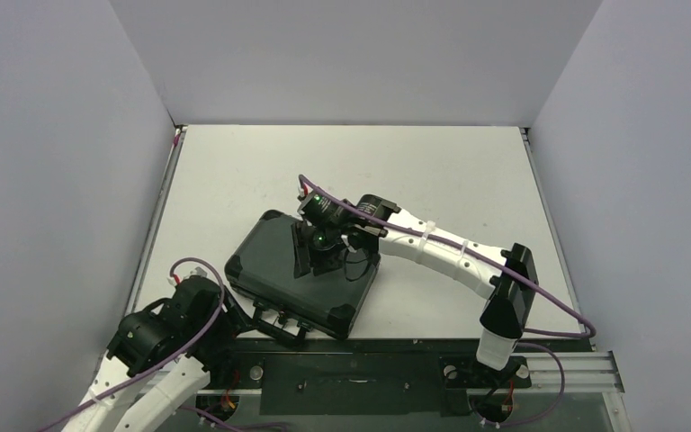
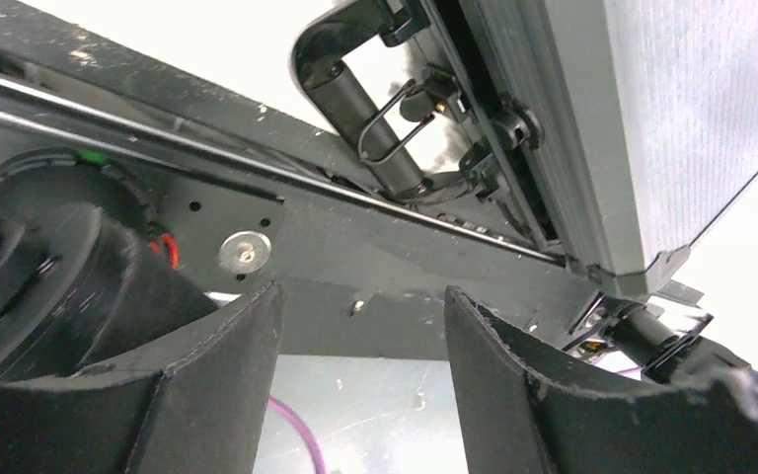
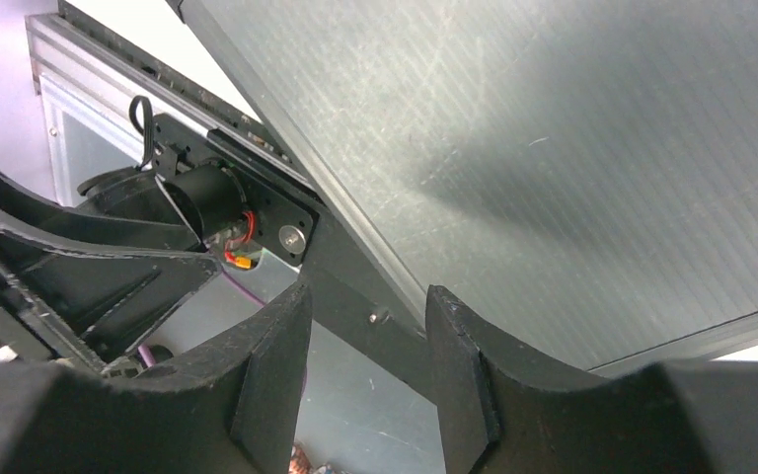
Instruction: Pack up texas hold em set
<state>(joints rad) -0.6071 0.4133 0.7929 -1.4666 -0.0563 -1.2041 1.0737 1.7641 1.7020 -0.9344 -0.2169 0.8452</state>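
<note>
Case (image 1: 274, 261) lies with its lid down on the white worktop (image 1: 432, 171), close to the near edge and turned at an angle. Its handle (image 1: 279, 328) points toward the arm bases.

At the left, the left arm is folded low by the near left corner, and its gripper (image 2: 360, 296) faces the handle side of the case. Its fingers (image 2: 217, 365) stand fairly wide apart with nothing between them. They are near the handle but not touching it. In the left wrist view the handle and the latches (image 2: 498, 123) beside it sit just above the fingers; whether the latches are fastened I cannot tell.

To the right, the right arm reaches in from the near right corner across the worktop and bends down over the lid. Its gripper (image 3: 367, 291) hovers just above the ribbed lid, pointing back toward the near edge. Its fingers (image 3: 266, 365) stand a narrower gap apart and hold nothing.
</note>
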